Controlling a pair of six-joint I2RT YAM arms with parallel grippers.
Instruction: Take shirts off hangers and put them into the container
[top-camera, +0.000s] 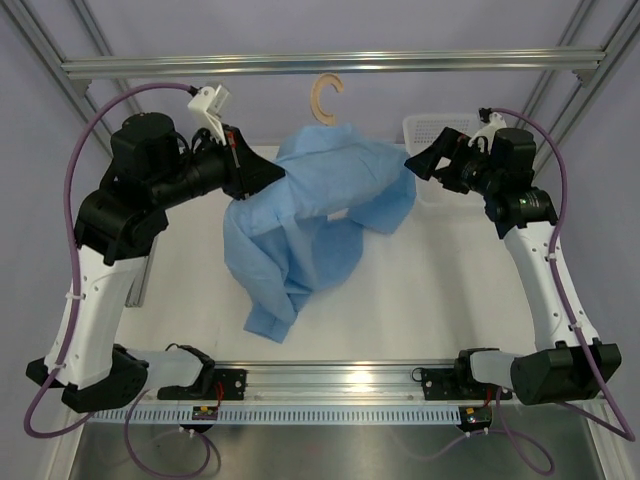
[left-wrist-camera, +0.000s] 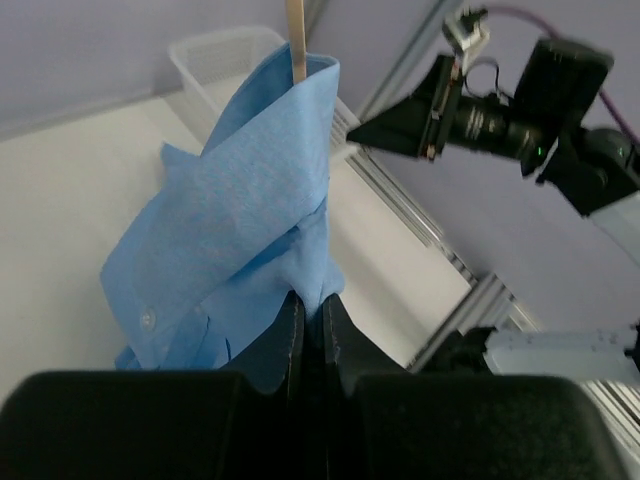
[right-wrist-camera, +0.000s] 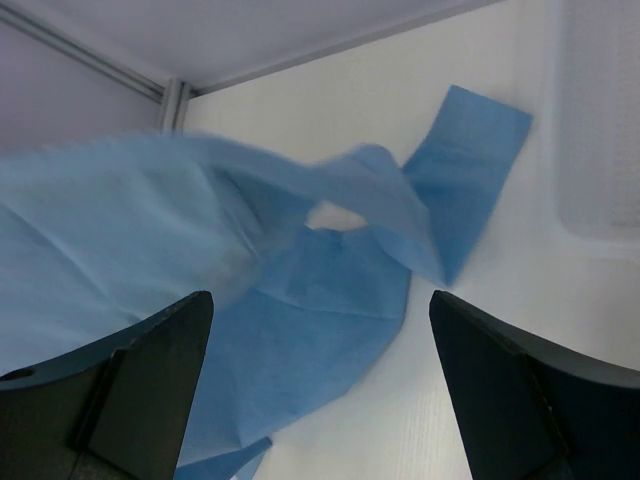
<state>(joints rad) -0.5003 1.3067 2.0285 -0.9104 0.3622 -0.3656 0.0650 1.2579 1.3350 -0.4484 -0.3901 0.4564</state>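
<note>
The light blue shirt (top-camera: 310, 205) hangs bunched from the tan hanger, whose hook (top-camera: 326, 98) is in the air below the top rail; the shirt's lower part trails onto the table. My left gripper (top-camera: 276, 178) is shut on a fold of the shirt's left edge, and the left wrist view shows the cloth (left-wrist-camera: 240, 220) pinched between the fingertips (left-wrist-camera: 315, 305), with the hanger stem (left-wrist-camera: 295, 40) above it. The right gripper (top-camera: 418, 160) stands wide open beside the shirt's right shoulder, holding nothing; the shirt (right-wrist-camera: 150, 230) lies just ahead of its gap (right-wrist-camera: 320, 330). The white container (top-camera: 425, 128) stands behind it.
The aluminium rail (top-camera: 330, 64) crosses the back, with slanted frame posts at both sides. The basket (left-wrist-camera: 215, 55) sits at the table's far right corner, its wall also in the right wrist view (right-wrist-camera: 600, 120). A sleeve (right-wrist-camera: 470, 170) lies on the white tabletop (top-camera: 440, 290).
</note>
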